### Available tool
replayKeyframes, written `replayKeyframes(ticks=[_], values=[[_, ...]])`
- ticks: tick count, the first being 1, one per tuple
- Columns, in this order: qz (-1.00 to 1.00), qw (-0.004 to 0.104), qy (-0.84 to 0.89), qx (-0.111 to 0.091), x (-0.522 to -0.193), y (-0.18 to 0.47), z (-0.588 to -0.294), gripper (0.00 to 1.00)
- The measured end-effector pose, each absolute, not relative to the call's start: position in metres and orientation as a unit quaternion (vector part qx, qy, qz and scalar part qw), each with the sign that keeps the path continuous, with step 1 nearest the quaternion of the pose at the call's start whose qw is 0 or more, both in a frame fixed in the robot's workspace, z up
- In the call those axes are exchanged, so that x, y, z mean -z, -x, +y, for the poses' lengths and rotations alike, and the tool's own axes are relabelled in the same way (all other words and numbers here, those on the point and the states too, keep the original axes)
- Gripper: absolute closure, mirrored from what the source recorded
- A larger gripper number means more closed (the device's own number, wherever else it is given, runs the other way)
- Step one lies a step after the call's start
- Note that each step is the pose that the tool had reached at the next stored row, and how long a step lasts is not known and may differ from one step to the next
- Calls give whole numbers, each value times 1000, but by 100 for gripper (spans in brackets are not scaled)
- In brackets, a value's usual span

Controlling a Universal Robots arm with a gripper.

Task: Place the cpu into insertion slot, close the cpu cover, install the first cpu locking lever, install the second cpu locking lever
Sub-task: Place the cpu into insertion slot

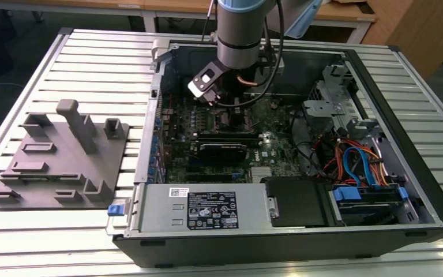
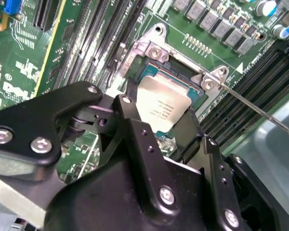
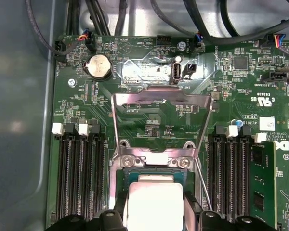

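Arm is reaching down into the open case (image 1: 406, 173) on the slatted table (image 1: 90, 52). The gripper (image 1: 220, 97) is hanging just over the green board (image 1: 179, 144).

In the second wrist view we are seeing the cpu (image 2: 164, 103) lying flat over the slot (image 2: 169, 71), silver top up. Black fingers (image 2: 127, 113) are standing beside two opposite edges of it, so we are logging the jaws as part open around the cpu. We cannot tell whether it is fully seated.

In the first wrist view the cover (image 3: 135, 98) is standing swung open, hinged at the slot's edge, with the board showing through its window. A thin lever (image 2: 250, 103) is angling away from the slot's corner. Memory slots (image 3: 79, 178) are running along both sides of the slot.

A grey fixture (image 1: 60, 156) is sitting beside the case, at the exterior view's left.
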State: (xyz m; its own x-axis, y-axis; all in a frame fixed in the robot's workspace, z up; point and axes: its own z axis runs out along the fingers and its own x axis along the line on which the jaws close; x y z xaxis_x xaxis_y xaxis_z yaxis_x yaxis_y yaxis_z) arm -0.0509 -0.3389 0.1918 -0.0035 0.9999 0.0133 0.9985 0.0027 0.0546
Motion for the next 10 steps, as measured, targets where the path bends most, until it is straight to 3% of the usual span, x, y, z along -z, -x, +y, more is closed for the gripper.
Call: replayKeyframes(ticks=[10], values=[[706,15,-708,-24,-192,51,-339,46]])
